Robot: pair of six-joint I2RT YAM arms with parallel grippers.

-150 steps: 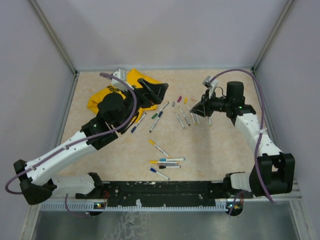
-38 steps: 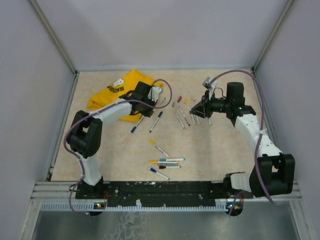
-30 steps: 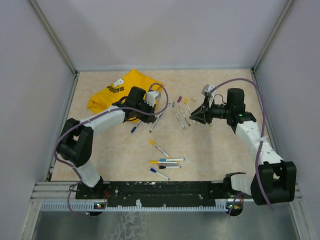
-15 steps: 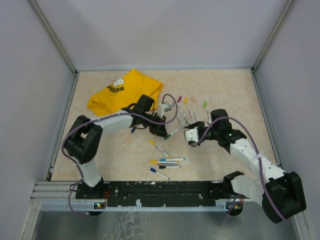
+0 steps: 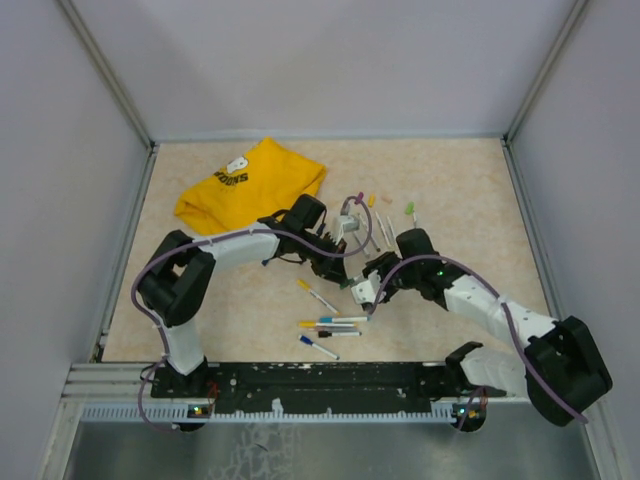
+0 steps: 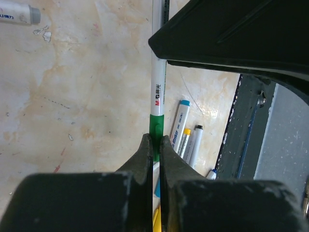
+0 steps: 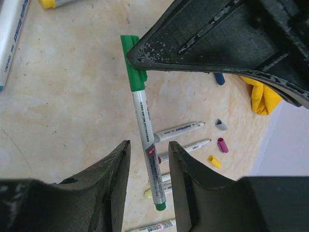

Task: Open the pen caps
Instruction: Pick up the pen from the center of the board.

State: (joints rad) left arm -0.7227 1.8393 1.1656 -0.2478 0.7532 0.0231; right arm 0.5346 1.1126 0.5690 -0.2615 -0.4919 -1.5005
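A green-ended pen (image 7: 147,140) with a white barrel hangs above the table. My left gripper (image 6: 154,140) is shut on its green pen cap (image 7: 131,63); the top view shows this gripper (image 5: 338,268) at mid-table. My right gripper (image 7: 148,152) is open, one finger on each side of the barrel, neither touching it. From above it (image 5: 362,290) sits just right of the left one. Loose grey (image 7: 220,124), purple (image 7: 222,145) and yellow (image 7: 214,161) pen caps lie beyond, next to uncapped pens (image 7: 178,130).
A yellow T-shirt (image 5: 250,185) lies at the back left. Several capped pens (image 5: 330,325) are grouped on the table near the front rail, just below both grippers. More loose caps (image 5: 409,208) and bare pens (image 5: 385,228) lie behind the right arm.
The left gripper has carried the green pen right and toward the front. The right arm has swung down from the back pens, and its open jaws now straddle the pen's barrel.
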